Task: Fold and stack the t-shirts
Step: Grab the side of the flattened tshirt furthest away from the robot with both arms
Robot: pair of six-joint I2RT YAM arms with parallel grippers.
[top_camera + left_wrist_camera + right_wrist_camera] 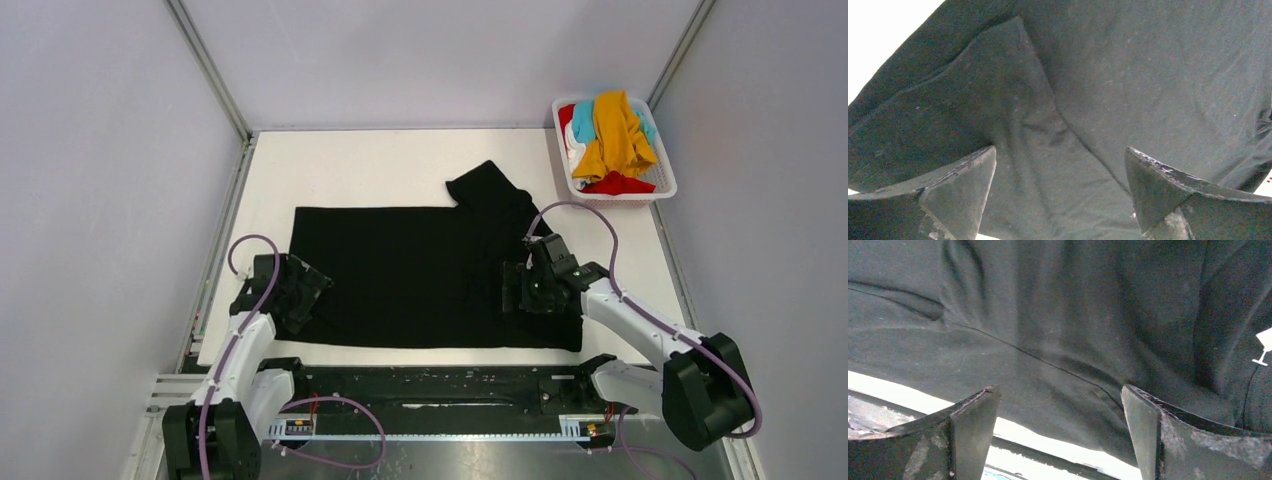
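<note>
Top external view suggests we are only at the start: the black t-shirt [420,275] lies spread on the worktop [380,165], our left fingers [958,187] and right fingers [973,432] open over it, the other t-shirts [612,140] heaped in the basket [662,183].

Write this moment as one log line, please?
black shirt spread on table | left claw open over shirt | right claw open over shirt | basket holds colourful shirts

Matt black cloth t-shirt [420,275]; scuffed, rough dark fingers [963,185].
</note>
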